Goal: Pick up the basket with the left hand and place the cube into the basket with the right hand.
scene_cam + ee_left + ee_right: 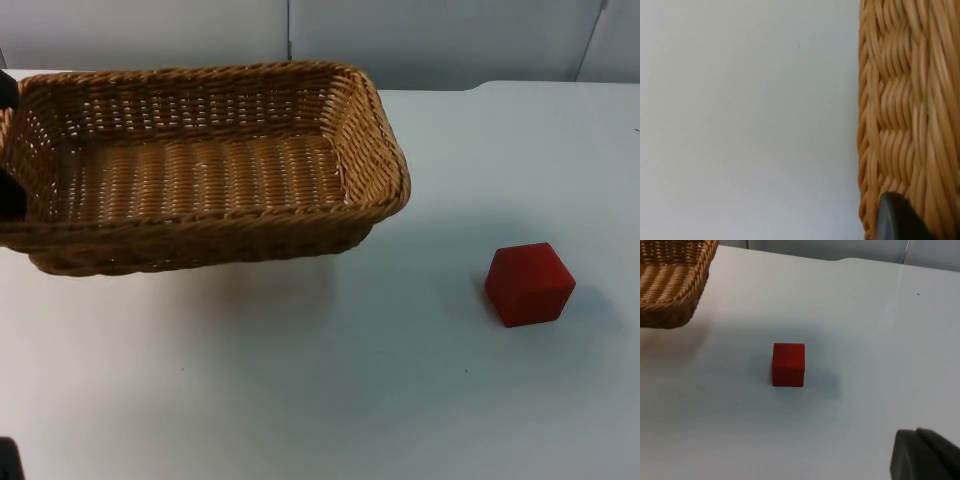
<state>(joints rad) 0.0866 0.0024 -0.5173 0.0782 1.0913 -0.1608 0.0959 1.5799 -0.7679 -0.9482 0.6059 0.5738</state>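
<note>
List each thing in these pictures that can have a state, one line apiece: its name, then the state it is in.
Basket: lifted off the table, tilted, nothing inside, held at its left end.
Cube: resting on the table to the right of the basket, apart from it, untouched.
Left gripper: at the basket's left rim.
Right gripper: above the table, short of the cube, holding nothing.

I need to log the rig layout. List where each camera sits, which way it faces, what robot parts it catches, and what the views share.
Top view: fixed overhead, looking down and forward at the basket, red cube and table; the left tool is at the basket's left end.
Left wrist view: on the left arm, close against the basket's woven wall; one black fingertip touches it.
Right wrist view: on the right arm, facing the cube; one fingertip shows.
Shared: top and right wrist views both show basket and cube.
</note>
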